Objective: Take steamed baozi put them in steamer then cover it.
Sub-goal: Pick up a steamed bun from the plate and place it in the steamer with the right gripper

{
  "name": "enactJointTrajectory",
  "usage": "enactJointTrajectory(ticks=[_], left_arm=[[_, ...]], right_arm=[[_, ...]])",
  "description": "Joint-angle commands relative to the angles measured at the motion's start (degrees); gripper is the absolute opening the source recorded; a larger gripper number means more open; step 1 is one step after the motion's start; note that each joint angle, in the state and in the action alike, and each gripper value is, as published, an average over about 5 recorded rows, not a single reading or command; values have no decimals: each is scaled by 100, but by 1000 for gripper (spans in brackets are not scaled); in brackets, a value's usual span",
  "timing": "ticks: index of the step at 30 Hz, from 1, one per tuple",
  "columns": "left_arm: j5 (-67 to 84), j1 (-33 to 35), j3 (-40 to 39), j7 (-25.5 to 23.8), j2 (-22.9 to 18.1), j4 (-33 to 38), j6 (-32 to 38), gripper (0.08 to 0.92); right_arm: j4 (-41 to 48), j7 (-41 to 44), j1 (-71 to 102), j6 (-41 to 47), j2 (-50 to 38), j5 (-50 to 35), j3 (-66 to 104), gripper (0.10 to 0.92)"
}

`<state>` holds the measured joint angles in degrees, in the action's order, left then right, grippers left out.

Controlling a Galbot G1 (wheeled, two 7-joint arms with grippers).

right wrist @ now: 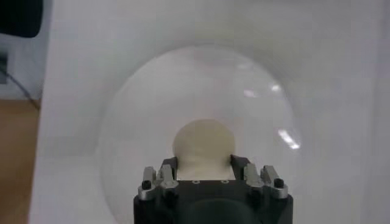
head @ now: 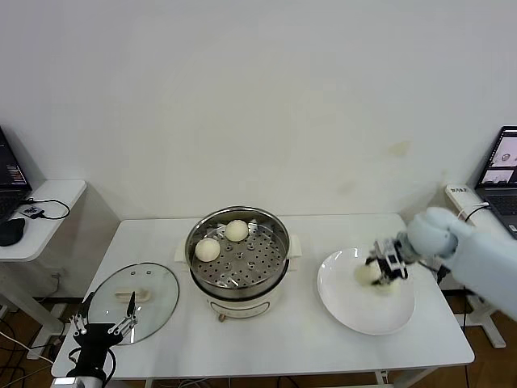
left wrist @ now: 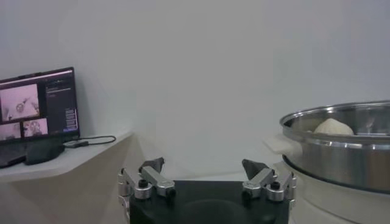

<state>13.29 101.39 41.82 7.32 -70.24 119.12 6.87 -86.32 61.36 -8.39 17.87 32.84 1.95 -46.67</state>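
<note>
Baozi [right wrist: 203, 141] above plate [right wrist: 256, 79] pinched between right gripper [right wrist: 203, 171] jaws, left gripper [left wrist: 204, 175] jaws wide, empty.

A plain off-white wall [head: 266, 97] fills the scene from nine through twelve to three o'clock, evenly lit, with a faint smudge near two o'clock. A white table [head: 266, 339] spans the centre toward six o'clock. At nine o'clock a smaller white side desk [head: 44, 214] carries a laptop [head: 8, 174] and cable; another laptop [head: 502, 170] glows at three o'clock, and brown floor [head: 20, 339] shows at seven o'clock.
</note>
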Motion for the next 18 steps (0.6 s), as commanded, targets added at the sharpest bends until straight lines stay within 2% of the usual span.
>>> enactJointTrajectory(ticks=[1, 9, 18], left_arm=[[0, 6, -5, -2, 2, 24, -5, 823], [-9, 13, -8, 2, -35, 34, -11, 823], [-13, 49, 105, 6, -88, 61, -2, 823]], right_arm=[[316, 76, -2026, 24, 738, -737, -612, 568], [246, -180, -2941, 103, 2016, -1371, -1271, 568], [348, -519, -2366, -515, 3029, -1667, -1686, 575]])
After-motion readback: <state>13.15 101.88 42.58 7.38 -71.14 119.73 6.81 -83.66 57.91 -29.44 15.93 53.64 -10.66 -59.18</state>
